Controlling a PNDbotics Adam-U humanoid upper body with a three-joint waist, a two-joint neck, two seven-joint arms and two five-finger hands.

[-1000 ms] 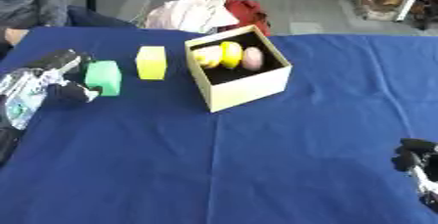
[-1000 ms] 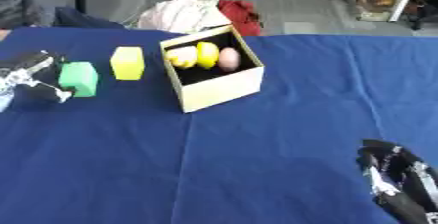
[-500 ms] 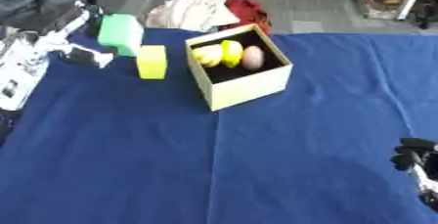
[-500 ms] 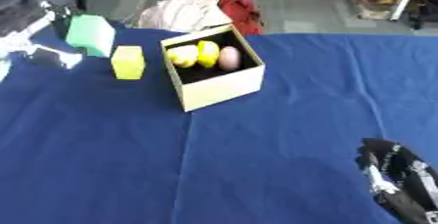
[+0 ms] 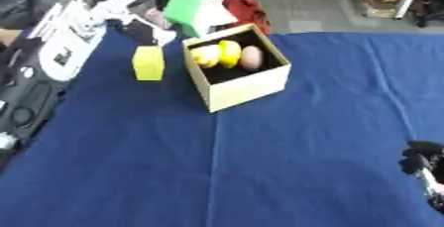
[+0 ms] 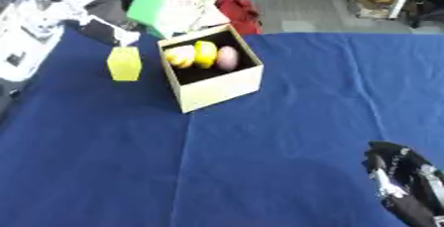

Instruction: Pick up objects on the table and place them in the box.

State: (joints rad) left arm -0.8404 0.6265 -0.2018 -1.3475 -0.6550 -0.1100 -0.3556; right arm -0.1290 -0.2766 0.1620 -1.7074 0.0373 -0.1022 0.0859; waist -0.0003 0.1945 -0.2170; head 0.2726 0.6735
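A blue table (image 5: pixel 260 171) fills most of what I see from here. The robot's left arm comes in along the left edge, and its left hand (image 5: pixel 130 5) is raised over the far left of the table, fingers closed on a green block (image 5: pixel 187 4) held up in the air, tilted, just beyond the box's far left corner. Near the middle of the far half stands an open cardboard box (image 5: pixel 247 87), set askew to the table edge. Inside it lie three things side by side: a yellow object (image 5: pixel 204 56) at the left, another yellow piece (image 5: pixel 229 52) in the middle, and a pale pink egg-shaped thing (image 5: pixel 251 57) at the right. Just left of the box, standing on the cloth and apart from it, is a yellow block (image 5: pixel 148 63). The right hand (image 6: pixel 399 181) rests low at the bottom right corner; I cannot tell how its fingers are set.
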